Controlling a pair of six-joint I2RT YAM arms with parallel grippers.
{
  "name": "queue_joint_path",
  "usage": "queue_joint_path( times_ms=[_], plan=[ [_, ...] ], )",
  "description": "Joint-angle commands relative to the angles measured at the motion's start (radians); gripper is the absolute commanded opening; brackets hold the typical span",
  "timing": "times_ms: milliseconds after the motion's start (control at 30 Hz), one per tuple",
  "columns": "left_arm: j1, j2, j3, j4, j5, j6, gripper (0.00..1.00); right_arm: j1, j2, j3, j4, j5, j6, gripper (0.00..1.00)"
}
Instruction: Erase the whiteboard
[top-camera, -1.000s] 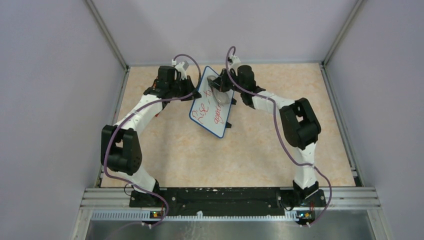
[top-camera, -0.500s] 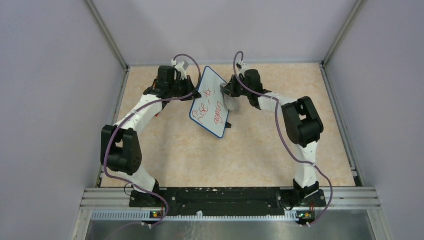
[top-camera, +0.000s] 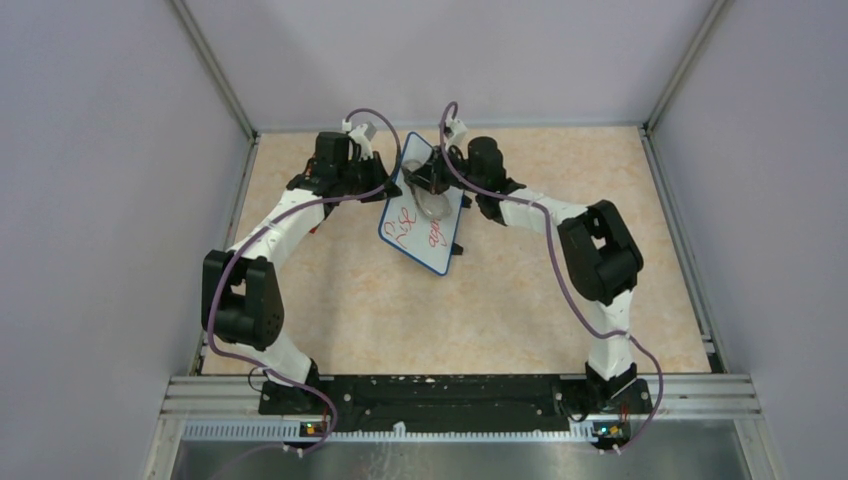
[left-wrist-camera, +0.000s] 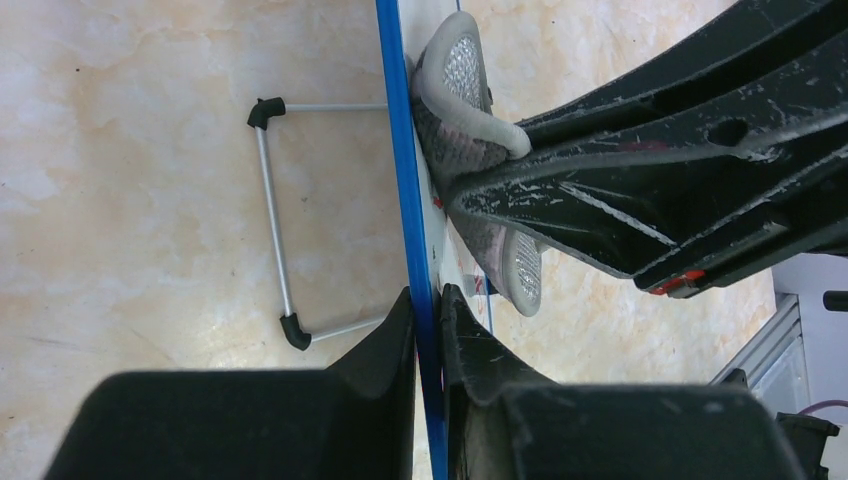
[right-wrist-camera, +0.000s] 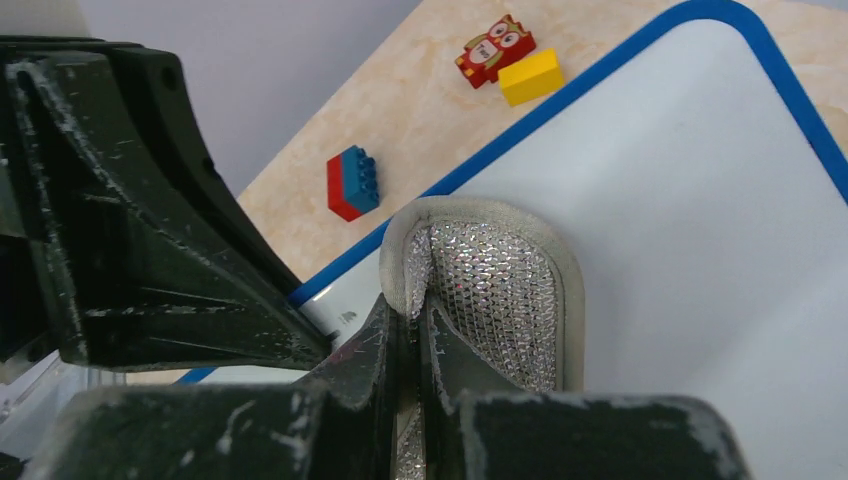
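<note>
The whiteboard (top-camera: 428, 252), white with a blue frame, stands tilted at the back of the table, with red handwriting (top-camera: 404, 227) on its lower part. My left gripper (top-camera: 386, 186) is shut on its left edge; in the left wrist view the jaws (left-wrist-camera: 428, 300) pinch the blue frame (left-wrist-camera: 403, 150). My right gripper (top-camera: 430, 190) is shut on a grey, silvery mesh cloth (right-wrist-camera: 500, 290) and presses it against the board face (right-wrist-camera: 700, 200). The cloth also shows in the left wrist view (left-wrist-camera: 462, 80).
The board's wire stand with black feet (left-wrist-camera: 275, 210) rests on the table behind it. A red-and-blue block (right-wrist-camera: 353, 183), a yellow block (right-wrist-camera: 530, 77) and an owl block (right-wrist-camera: 495, 48) lie beyond the board. Pale lavender walls enclose the table.
My right gripper swung the cloth off to the board's right edge, then back onto its middle. Less red writing shows on the upper part. The left gripper has not moved.
</note>
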Motion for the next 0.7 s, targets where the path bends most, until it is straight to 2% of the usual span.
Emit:
queue_joint_path(
  times_ms=[0,200,333,500,667],
  plan=[
    [-0.023,0.011,0.018,0.013,0.031,0.046,0.0,0.042,-0.01,0.008,0.061,-0.167,0.013,0.0],
    [-0.023,0.007,0.019,0.013,0.031,0.046,0.0,-0.034,0.033,-0.061,0.117,-0.087,0.158,0.0],
    [-0.023,0.003,0.019,0.013,0.032,0.046,0.0,-0.109,0.08,-0.103,0.085,-0.055,0.259,0.0],
    [-0.023,0.0,0.019,0.011,0.03,0.047,0.0,-0.177,0.117,-0.136,0.067,-0.066,0.304,0.0],
    [-0.023,-0.002,0.02,0.012,0.032,0.046,0.0,-0.179,0.118,-0.131,0.05,-0.05,0.299,0.0]
  ],
)
